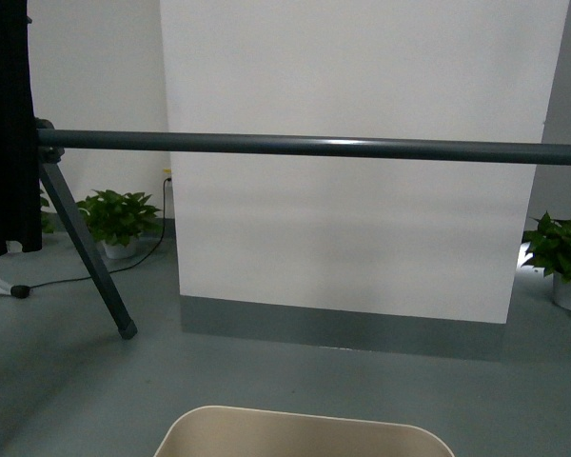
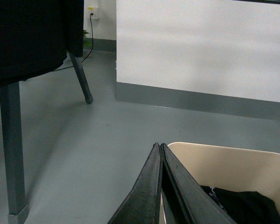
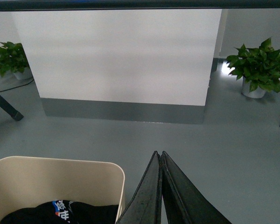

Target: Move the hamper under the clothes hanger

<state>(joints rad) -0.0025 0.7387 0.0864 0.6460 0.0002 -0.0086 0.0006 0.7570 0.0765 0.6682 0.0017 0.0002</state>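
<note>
The beige hamper (image 1: pixel 303 433) shows only its far rim at the bottom of the front view, on the grey floor short of the clothes hanger's long dark bar (image 1: pixel 314 146). The rack's angled leg (image 1: pixel 88 252) stands at the left. The hamper also shows in the left wrist view (image 2: pixel 228 170) and the right wrist view (image 3: pixel 51 179), with dark clothing (image 3: pixel 60 212) inside. My left gripper (image 2: pixel 159 145) is shut and empty at the hamper's left corner. My right gripper (image 3: pixel 158 153) is shut and empty beside its right corner. Neither arm shows in the front view.
A white wall panel with a grey base (image 1: pixel 343 328) stands behind the bar. Potted plants sit at the back left (image 1: pixel 119 219) and right (image 1: pixel 563 252). A black garment (image 1: pixel 5 133) hangs at the rack's left end. A cable (image 1: pixel 67 278) runs along the floor.
</note>
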